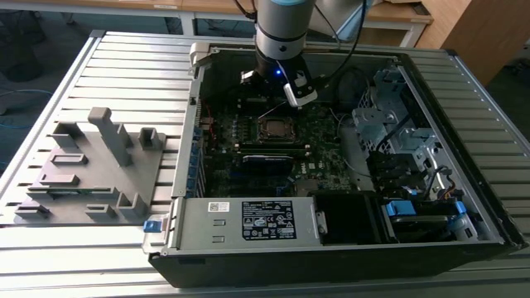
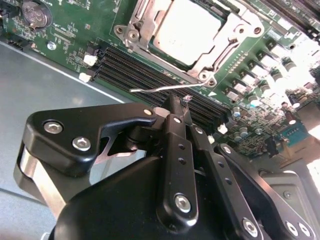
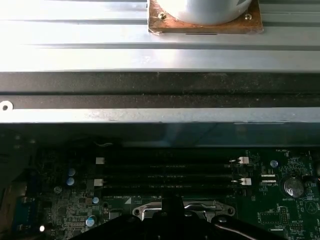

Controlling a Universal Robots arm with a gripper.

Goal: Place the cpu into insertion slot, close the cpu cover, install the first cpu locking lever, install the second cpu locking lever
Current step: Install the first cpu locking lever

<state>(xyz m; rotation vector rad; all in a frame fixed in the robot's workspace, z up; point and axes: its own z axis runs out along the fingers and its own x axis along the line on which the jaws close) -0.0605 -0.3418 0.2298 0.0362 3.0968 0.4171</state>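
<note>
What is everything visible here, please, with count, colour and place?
table: one, grey, slatted metal.
fixture: one, grey, on the table at the exterior view's left.
case: one, black, on the table.
motherboard: one, dark green, inside the case.
memory slots: four, black, beside the insertion slot.
cpu: one, silver-grey, in the insertion slot.
cpu cover: one, silver, over the cpu.
locking lever: one, silver, jutting out beside the slot.
arm: one, grey, over the motherboard.
end effector: one, black, close to the locking lever.

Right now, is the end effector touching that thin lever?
Cannot tell. In the second wrist view the end effector ends right beside the lever, but neither plain contact nor a plain gap shows.
</note>
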